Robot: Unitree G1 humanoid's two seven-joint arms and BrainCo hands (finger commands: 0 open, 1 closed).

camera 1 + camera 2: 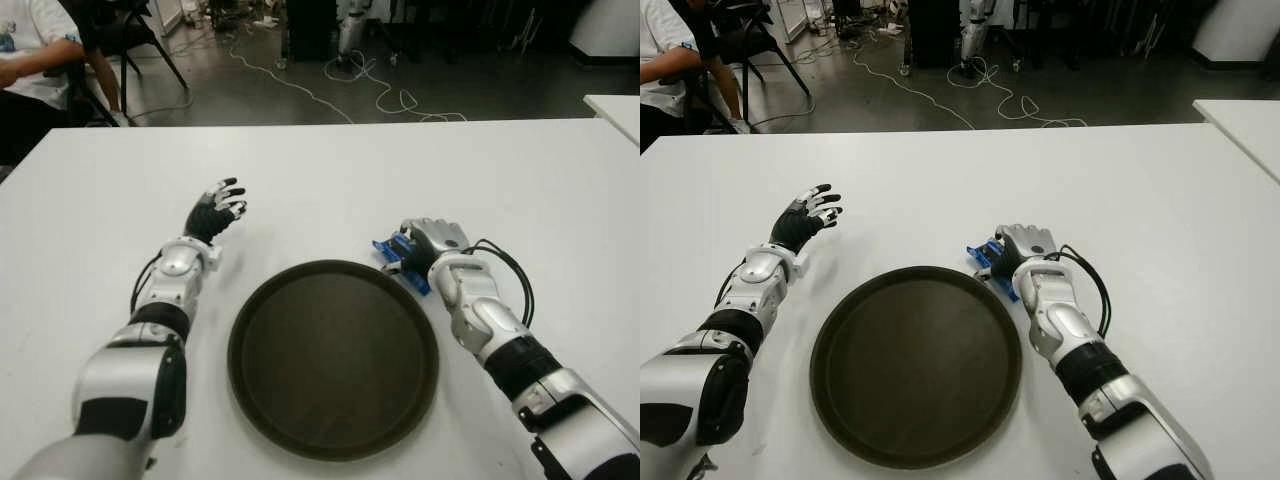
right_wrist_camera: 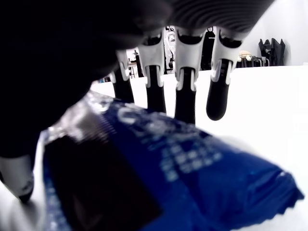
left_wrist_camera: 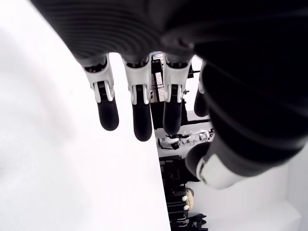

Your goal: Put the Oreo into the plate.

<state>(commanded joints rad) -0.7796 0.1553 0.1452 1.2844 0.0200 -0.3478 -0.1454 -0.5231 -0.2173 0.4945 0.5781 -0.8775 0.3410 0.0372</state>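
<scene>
Centrally, on the white table (image 1: 330,180), I see a round dark brown plate (image 1: 333,357), bare inside, lying between my two forearms.

Right hand (image 1: 432,243): it sits just beyond the plate's far right rim, over a blue Oreo packet (image 1: 396,258). From the eye views I see the packet poking out from under the hand on the side toward the plate, its near end reaching down along the rim; I cannot tell whether it touches the rim. In the right wrist view the Oreo packet (image 2: 159,178) fills the space under the palm, white lettering on blue wrapper, one crimped end showing. Four fingers (image 2: 185,96) reach down past its far side and the thumb (image 2: 19,178) shows at its other side. The fingers bracket the packet, but I cannot tell from these views whether they press on it or whether it is lifted off the table.

Left hand (image 1: 215,212): it shows well to the left of the plate's far rim, over bare table, apart from everything else. In the left wrist view its fingers (image 3: 139,110) hang straight and loosely spread, the thumb (image 3: 211,163) apart from them, holding nothing.

Background: beyond the table's far edge is a dark floor with white cables (image 1: 370,85); a seated person (image 1: 30,60) in a white shirt shows at the far left, beside a black chair (image 1: 135,40).
</scene>
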